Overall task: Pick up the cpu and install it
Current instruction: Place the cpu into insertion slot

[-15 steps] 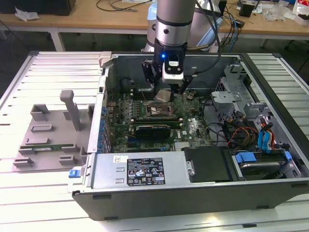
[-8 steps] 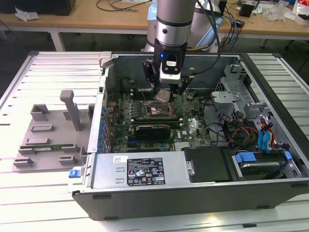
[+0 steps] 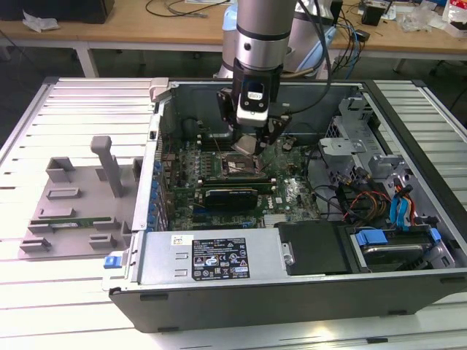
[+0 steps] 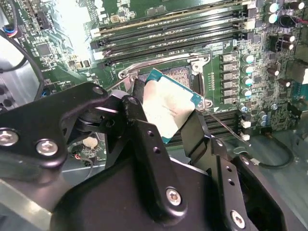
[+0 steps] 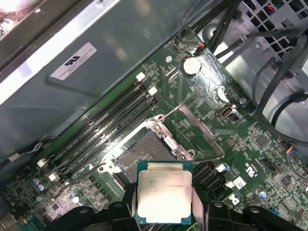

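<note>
The cpu [image 3: 245, 144] [image 4: 169, 105] [image 5: 164, 192], a flat square chip with a dull silver top and thin green rim, is pinched by its edges in my gripper [image 3: 252, 140] [image 4: 166, 115] [image 5: 164, 208], which is shut on it. It hangs tilted a little above the motherboard [image 3: 288, 191], right over the open socket [image 3: 237, 168] [image 5: 143, 156] and not touching it. The socket's metal load frame [image 5: 202, 134] is swung open to one side. In the second wrist view the black fingers [image 4: 140, 120] flank the chip and hide part of the socket.
The open computer case [image 3: 219, 284] surrounds the board. Memory slots [image 5: 106, 125] [image 4: 168, 33] run beside the socket. Cables and drive bays [image 3: 379, 197] crowd the exterior view's right. A grey fixture [image 3: 73, 204] with an upright post sits on the slatted table at the exterior view's left.
</note>
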You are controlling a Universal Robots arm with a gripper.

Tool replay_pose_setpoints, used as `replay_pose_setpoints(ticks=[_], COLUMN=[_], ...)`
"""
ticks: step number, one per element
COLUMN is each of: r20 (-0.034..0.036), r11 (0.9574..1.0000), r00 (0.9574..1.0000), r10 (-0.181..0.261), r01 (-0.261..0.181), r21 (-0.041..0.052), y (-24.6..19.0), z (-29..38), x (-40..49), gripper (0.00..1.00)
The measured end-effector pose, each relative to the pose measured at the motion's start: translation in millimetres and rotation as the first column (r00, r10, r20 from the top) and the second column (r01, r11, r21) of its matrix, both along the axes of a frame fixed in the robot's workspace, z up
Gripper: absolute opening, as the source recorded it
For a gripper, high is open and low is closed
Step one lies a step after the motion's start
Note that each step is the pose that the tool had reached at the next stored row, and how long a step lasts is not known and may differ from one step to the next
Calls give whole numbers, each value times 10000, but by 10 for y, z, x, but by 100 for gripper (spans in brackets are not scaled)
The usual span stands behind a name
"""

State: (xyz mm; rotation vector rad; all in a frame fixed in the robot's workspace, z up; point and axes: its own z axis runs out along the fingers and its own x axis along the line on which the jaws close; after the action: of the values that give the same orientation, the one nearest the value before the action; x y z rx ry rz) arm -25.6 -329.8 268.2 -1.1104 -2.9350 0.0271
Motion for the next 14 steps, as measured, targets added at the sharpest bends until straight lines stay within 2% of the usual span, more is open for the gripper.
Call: replay_pose_setpoints(ticks=[6, 9, 13, 14], r20=[1, 3, 3, 4], r11=[9978, 9938, 9904, 9885], r00=[9978, 9939, 9904, 9885], r10=[-660, -1107, -1382, -1514], r01=[660, 1107, 1382, 1514], r21=[-15, -34, -41, -47], y=[0, 0, 0, 0], z=[-3, -5, -7, -8], x=[0, 0, 0, 0], gripper=[55, 55, 55, 55])
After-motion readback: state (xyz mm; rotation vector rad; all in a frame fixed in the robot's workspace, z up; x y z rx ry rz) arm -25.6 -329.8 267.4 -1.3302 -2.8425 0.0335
